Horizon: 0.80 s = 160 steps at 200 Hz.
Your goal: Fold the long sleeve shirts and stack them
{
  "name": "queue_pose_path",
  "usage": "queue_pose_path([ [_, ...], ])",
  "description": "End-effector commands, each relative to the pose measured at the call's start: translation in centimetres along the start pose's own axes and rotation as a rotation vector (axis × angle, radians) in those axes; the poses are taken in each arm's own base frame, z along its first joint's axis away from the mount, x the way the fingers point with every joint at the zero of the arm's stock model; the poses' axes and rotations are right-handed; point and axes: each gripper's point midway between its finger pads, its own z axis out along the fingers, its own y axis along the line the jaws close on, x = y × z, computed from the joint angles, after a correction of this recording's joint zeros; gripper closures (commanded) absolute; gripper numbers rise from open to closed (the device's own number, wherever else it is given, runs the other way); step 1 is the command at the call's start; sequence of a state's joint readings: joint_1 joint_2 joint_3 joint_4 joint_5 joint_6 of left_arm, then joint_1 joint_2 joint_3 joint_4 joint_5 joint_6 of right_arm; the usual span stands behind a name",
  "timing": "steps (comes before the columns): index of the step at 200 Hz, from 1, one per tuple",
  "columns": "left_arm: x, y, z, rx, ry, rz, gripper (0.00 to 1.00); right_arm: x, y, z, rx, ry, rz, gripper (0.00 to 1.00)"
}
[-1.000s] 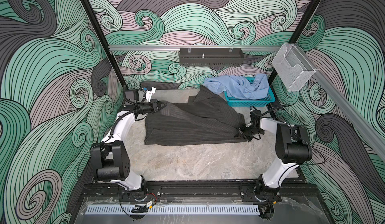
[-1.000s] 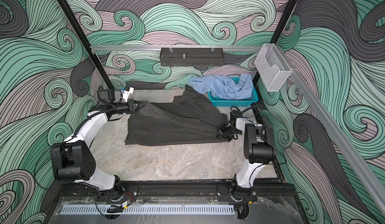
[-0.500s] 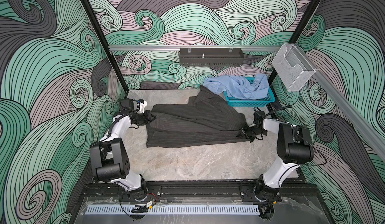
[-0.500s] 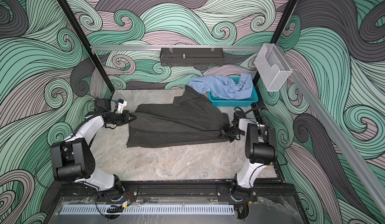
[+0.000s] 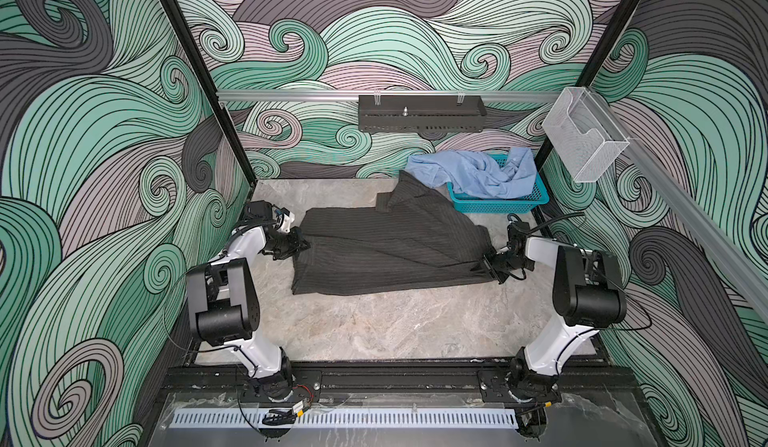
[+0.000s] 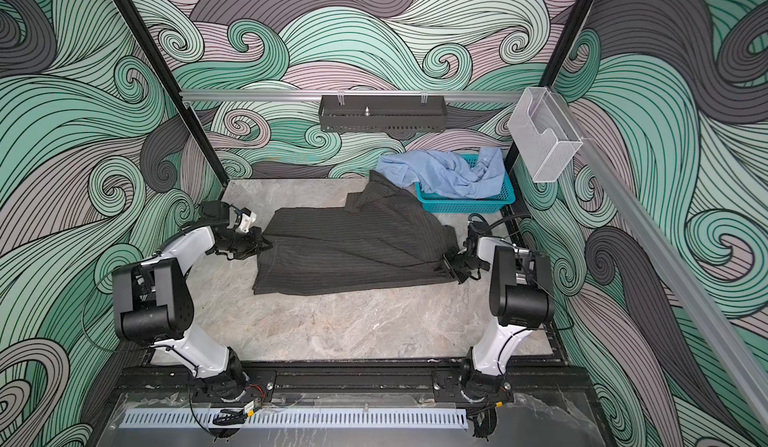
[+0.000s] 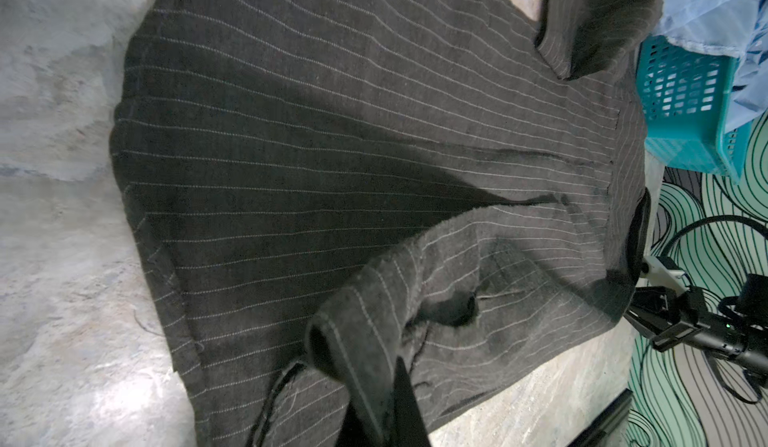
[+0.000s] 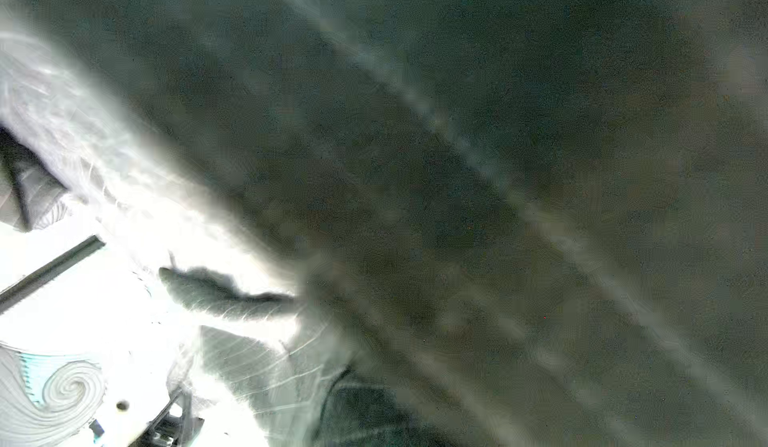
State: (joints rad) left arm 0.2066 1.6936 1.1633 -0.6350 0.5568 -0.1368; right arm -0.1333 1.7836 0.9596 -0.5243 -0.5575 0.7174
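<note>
1. In both top views, the grey shirt lies spread mid-table, no fold finished. The left gripper is at its 9 o'clock edge, the right gripper at its 4 o'clock corner, and I can't tell whether that one grips. The blue shirt sits heaped in the basket at 1 o'clock.
2. Left wrist: the jaws are clamped on a grey fold.
3. Right wrist: mostly blurred grey cloth. I'd judge both folds and the stack are yet to do.

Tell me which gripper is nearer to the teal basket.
Right. The right gripper is at the right corner of the pinstriped shirt, a little in front of the basket; the left gripper is at the shirt's opposite edge, well off to the basket's left.
</note>
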Motion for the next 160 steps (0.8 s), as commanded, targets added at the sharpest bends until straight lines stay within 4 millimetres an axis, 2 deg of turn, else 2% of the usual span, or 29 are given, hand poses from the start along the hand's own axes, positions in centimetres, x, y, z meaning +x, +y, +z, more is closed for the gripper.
queue_pose_path([
  [1, 1.7, 0.4, 0.2, -0.041, 0.117, -0.084, 1.0, 1.2, -3.7, -0.3, 0.151, 0.012, -0.011, 0.68],
  [26, 4.0, 0.4, 0.3, -0.077, 0.201, -0.107, 1.0, 2.7, -3.5, -2.3, 0.156, 0.002, -0.075, 0.55],
  [46, 5.4, 0.8, -0.1, -0.109, 0.23, -0.131, 1.0, 4.0, -3.2, -3.8, 0.163, -0.011, -0.122, 0.48],
  [63, 5.9, 1.0, -0.4, -0.135, 0.228, -0.116, 1.0, 4.9, -2.5, -5.0, 0.166, -0.033, -0.171, 0.44],
  [81, 5.9, 0.9, -0.2, -0.134, 0.227, -0.118, 1.0, 5.4, -0.7, -5.8, 0.153, -0.067, -0.238, 0.44],
  [105, 5.1, 0.5, 0.4, -0.122, 0.217, -0.118, 1.0, 5.6, 2.8, -5.5, 0.145, -0.071, -0.345, 0.51],
  [131, 4.2, 0.0, 0.6, -0.116, 0.205, -0.111, 1.0, 4.4, 5.8, -4.2, 0.132, -0.075, -0.412, 0.7],
  [146, 3.9, -0.3, 0.5, -0.114, 0.198, -0.103, 1.0, 3.6, 6.4, -3.1, 0.133, -0.05, -0.403, 0.78],
  [160, 3.6, -0.5, 0.2, -0.11, 0.188, -0.098, 1.0, 3.3, 6.0, -1.9, 0.151, -0.022, -0.392, 0.85],
])
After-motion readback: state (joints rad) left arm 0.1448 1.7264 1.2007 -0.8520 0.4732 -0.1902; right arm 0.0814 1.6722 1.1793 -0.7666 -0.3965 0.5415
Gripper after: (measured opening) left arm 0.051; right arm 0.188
